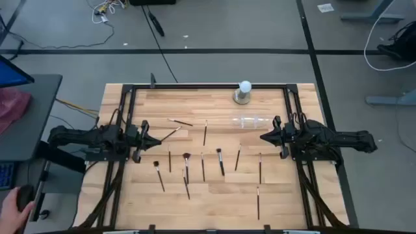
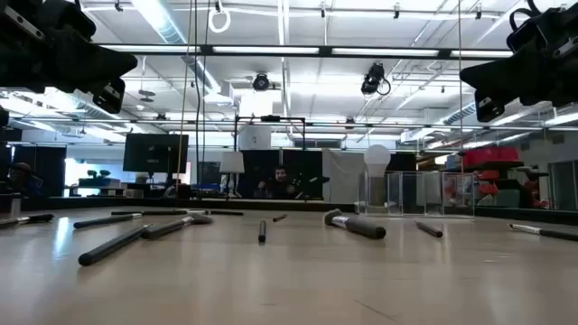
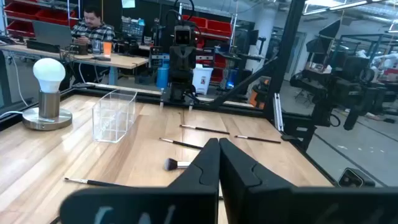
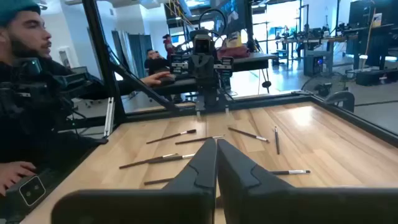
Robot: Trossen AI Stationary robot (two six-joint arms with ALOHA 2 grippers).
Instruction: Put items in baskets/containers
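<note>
Several thin dark-handled makeup brushes (image 1: 187, 168) lie flat and scattered on the wooden table; they also show in the low view (image 2: 354, 225) and the right wrist view (image 4: 163, 159). The clear tray (image 1: 250, 121) stands on the table toward the far side, faint in the high view and plainer in the left wrist view (image 3: 115, 115). My left gripper (image 1: 158, 142) hovers shut over the table's left side, its fingertips together in its own view (image 3: 219, 163). My right gripper (image 1: 263, 138) hovers shut over the right side (image 4: 216, 163). Both point toward the middle and hold nothing.
A white ball on a grey round base (image 1: 244, 92) stands at the far edge, just beyond the tray. A black frame (image 1: 195, 86) borders the table. A person's hand (image 1: 16, 205) rests on a desk left of the table.
</note>
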